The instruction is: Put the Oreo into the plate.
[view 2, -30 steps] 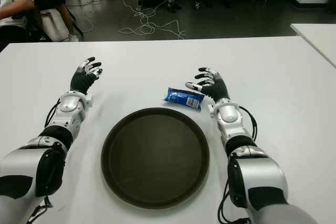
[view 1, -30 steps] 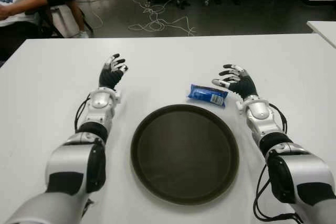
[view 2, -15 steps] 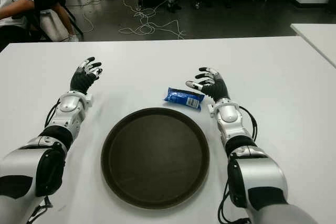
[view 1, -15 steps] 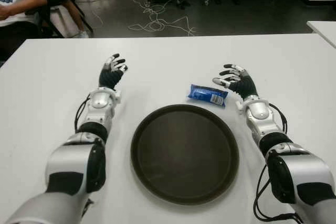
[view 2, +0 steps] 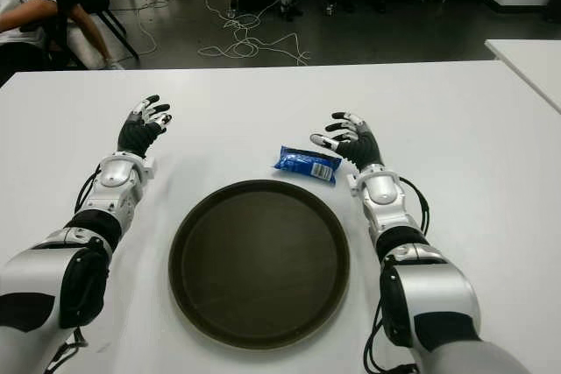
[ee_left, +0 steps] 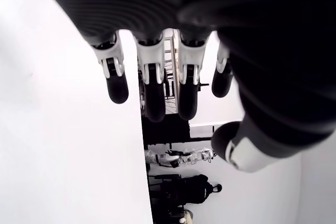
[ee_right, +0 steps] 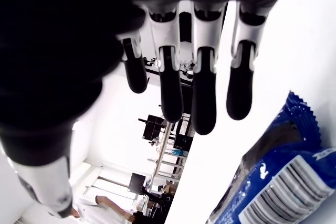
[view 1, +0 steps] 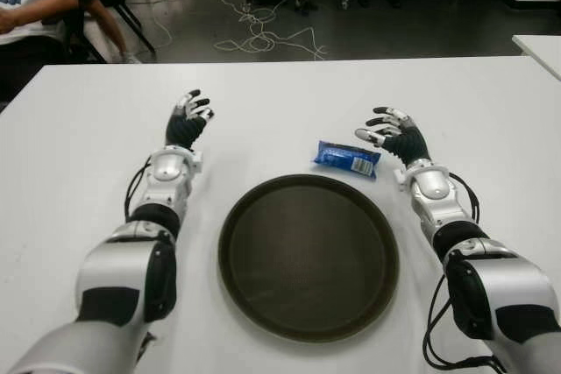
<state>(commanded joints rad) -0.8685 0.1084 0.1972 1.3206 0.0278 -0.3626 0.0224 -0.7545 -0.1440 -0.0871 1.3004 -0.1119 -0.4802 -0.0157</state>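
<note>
Oreo (view 1: 347,158) lies flat on the white table (view 1: 280,94), a small blue packet with a white barcode panel and crimped ends; its lettering can't be read. It sits just beyond the plate's (view 1: 308,256) far right rim, outside it. Right hand (view 1: 392,135) hovers just right of the packet, fingers (ee_right: 202,98) spread and holding nothing, thumb close to the wrapper's end. Left hand (view 1: 187,122) shows beyond and left of the round, dark brown plate, fingers likewise spread with nothing held
</note>
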